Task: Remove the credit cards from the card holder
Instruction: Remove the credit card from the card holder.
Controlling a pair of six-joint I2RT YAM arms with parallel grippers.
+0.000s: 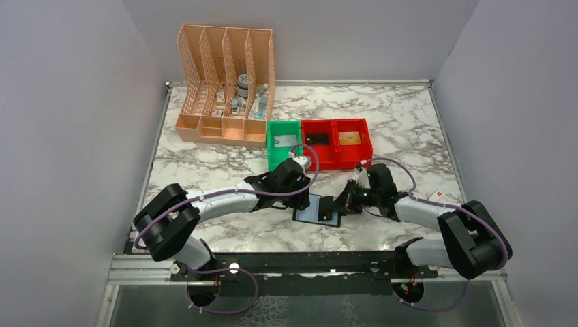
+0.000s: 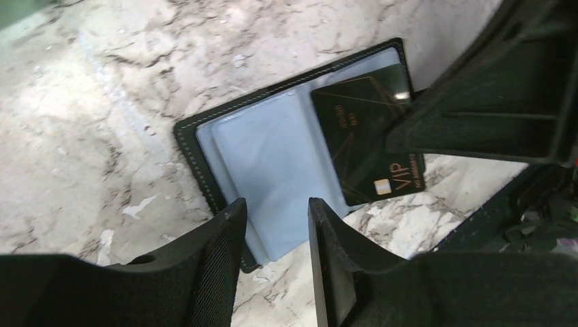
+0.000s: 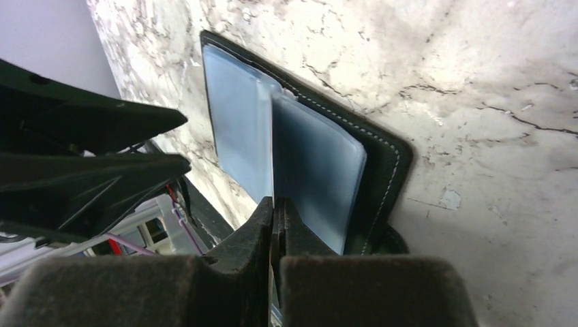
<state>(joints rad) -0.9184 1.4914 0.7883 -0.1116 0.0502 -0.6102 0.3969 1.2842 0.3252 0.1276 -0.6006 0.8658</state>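
The black card holder (image 1: 315,212) lies open on the marble, grey-blue panels up (image 2: 272,150). A black credit card with gold VIP lettering (image 2: 361,136) sticks partway out of its right half, past the wallet's edge. My right gripper (image 1: 339,204) is shut on that card; in the right wrist view its jaws (image 3: 275,204) pinch a thin sheet seen edge-on over the holder (image 3: 388,157). My left gripper (image 1: 308,199) is open, and its fingers (image 2: 276,214) straddle the near edge of the left panel. I cannot tell whether they touch it.
A green bin (image 1: 274,146) and two red bins (image 1: 337,158) stand behind the holder; one holds a tan card (image 1: 350,138). A peach lattice file organizer (image 1: 225,82) stands at the back left. A white card with a red mark (image 1: 436,196) lies by the right arm.
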